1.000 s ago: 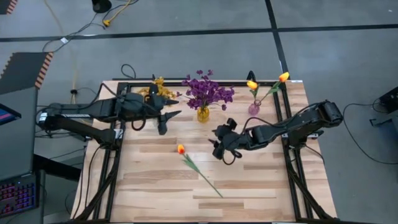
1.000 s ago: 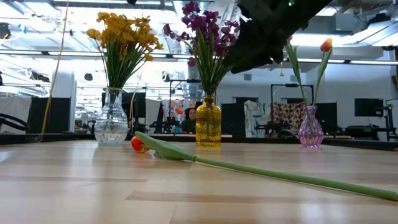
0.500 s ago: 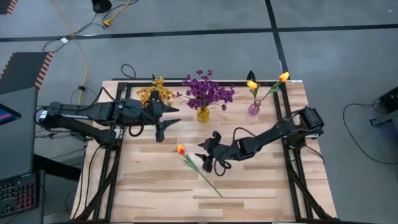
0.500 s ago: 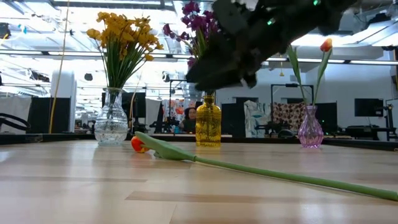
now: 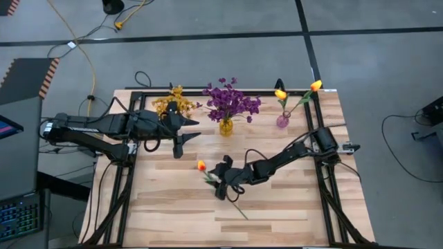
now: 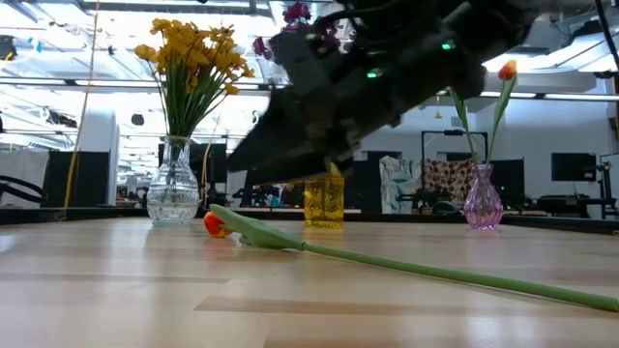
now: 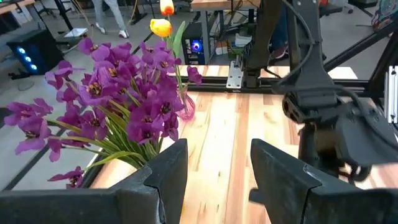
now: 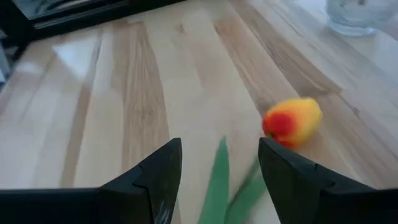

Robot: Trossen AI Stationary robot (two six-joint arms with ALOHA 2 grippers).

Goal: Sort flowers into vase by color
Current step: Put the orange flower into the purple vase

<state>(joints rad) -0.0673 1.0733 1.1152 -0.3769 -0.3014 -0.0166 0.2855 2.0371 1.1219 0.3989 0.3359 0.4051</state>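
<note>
Right claw (image 5: 223, 184) hangs over the middle of the table, its two fingers (image 8: 155, 180) spread apart with the green stem of the loose tulip (image 5: 201, 166) running between them and nothing pinched; in the low view the dark bulk of that arm (image 6: 368, 87) fills the upper centre of the frame and hides much of the purple flowers behind it. I count one tulip lying flat on the wooden table (image 5: 173, 214), orange-yellow head toward the upper left and stem trailing to the lower right, its head just beyond the fingertips in the right wrist view. Along the top edge of the table stand three vases: a clear glass one (image 6: 173, 193) with a bunch of yellow flowers (image 5: 173, 102) at the left, a yellow glass one (image 5: 226, 127) with the purple flowers (image 5: 230, 102) in the centre, and a small pink one (image 5: 283, 120) with two tulips (image 5: 280, 94) at the right. Left claw (image 5: 185, 133) waits at the upper left of the table, beside the yellow bunch, its fingers also parted and holding nothing; its wrist camera looks past the purple flowers toward the pink vase and the right arm. Black frame rails (image 5: 129, 173) run down both sides of the table.
</note>
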